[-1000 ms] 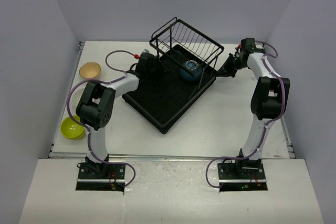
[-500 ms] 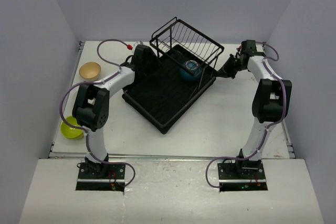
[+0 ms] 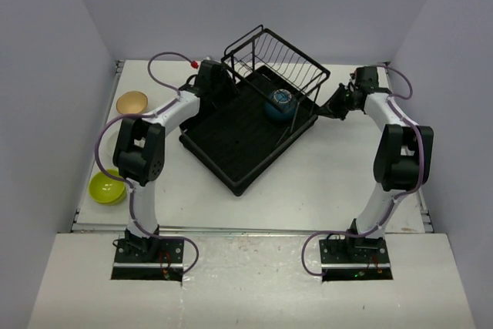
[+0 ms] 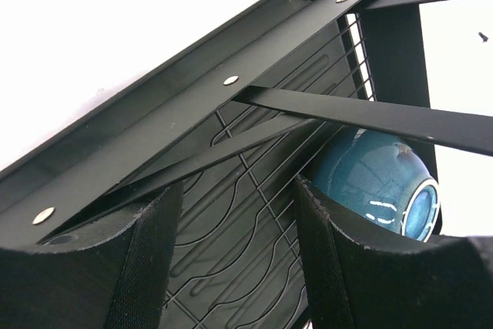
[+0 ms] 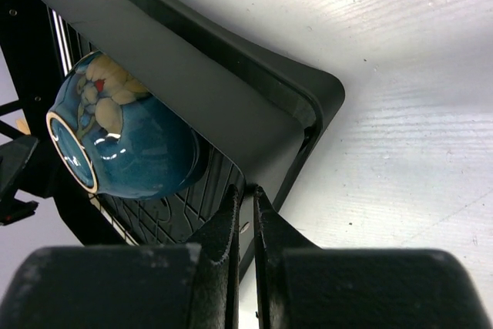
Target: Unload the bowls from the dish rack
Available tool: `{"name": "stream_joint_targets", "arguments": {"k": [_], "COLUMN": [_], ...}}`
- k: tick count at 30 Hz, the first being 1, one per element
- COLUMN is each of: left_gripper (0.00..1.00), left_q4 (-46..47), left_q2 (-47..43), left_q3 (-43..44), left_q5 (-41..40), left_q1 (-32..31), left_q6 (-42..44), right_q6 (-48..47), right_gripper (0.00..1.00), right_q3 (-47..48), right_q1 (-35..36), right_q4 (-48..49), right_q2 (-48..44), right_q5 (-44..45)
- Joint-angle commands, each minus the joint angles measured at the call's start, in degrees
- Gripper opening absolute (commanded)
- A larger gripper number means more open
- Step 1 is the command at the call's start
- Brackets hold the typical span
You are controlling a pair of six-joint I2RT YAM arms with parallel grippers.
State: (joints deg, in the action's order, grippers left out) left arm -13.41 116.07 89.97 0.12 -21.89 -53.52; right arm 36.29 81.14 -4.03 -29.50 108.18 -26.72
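Stretching forward, left end effector [image 4: 233, 204] wide above dish rack [image 4: 158, 109]; right end effector [image 5: 245, 199] pinching its rim

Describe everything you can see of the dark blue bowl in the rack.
The dark blue bowl looks like glossy glazed ceramic. It is teal-blue, with a pale flower painted on its outside and a light ring at one end, probably its foot. It sits upside down on the ribbed floor of the dish rack, at the far right end under the wire basket frame, close against the tray's wall.
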Motion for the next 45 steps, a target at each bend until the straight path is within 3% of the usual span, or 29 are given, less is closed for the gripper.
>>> {"name": "stream_joint_targets", "arguments": {"k": [1, 13, 18, 22, 27, 29, 32, 37, 45], "left_gripper": [0.60, 0.60, 0.60, 0.59, 0.59, 0.59, 0.60, 0.59, 0.59], "left_q4": [0.6, -3.8, -3.1, 0.3, 12.2, 21.0, 30.5, 38.1, 39.0], "left_q2": [3.3, 12.2, 12.7, 8.8, 3.4, 0.6, -3.1, -6.2, -6.4], "left_q3": [3.2, 16.3, 16.7, 11.6, 0.2, -4.5, -10.6, -16.4, -17.6], "left_q5": [-3.0, 3.1, 7.7, 12.9, 23.2, 26.2, 26.8, 26.0, 24.1], "left_q1": [2.2, 4.4, 6.2, 6.4, 5.7, 5.0, 4.0, 1.3, -2.8], "left_q6": [3.3, 6.6, 6.3, 4.6, -0.6, -1.8, -4.4, -7.4, -8.3], "right_q6": [-4.4, -4.6, -3.6, -3.2, -3.9, -4.0, -3.9, -2.9, -1.9], "right_gripper": [0.00, 0.00, 0.00, 0.00, 0.00, 0.00, 0.00, 0.00, 0.00], "right_q3": [-5.5, -15.5, -20.7, -23.0, -25.1, -25.9, -26.0, -25.3, -24.5], "right_q1": [-1.0, -1.8, -1.8, -1.7, -1.6, -1.3, -0.6, 1.2, 3.0], "right_q4": [-9.8, -7.8, -6.3, -5.8, -5.7, -5.3, -5.4, -5.8, -5.9], "right_q2": [-0.9, -7.4, -11.7, -14.2, -15.6, -16.3, -16.8, -18.0, -18.4], "right_q5": [7.0, 6.2, 4.0, 2.4, 1.3, 1.0, 0.3, 0.3, 0.6]}}
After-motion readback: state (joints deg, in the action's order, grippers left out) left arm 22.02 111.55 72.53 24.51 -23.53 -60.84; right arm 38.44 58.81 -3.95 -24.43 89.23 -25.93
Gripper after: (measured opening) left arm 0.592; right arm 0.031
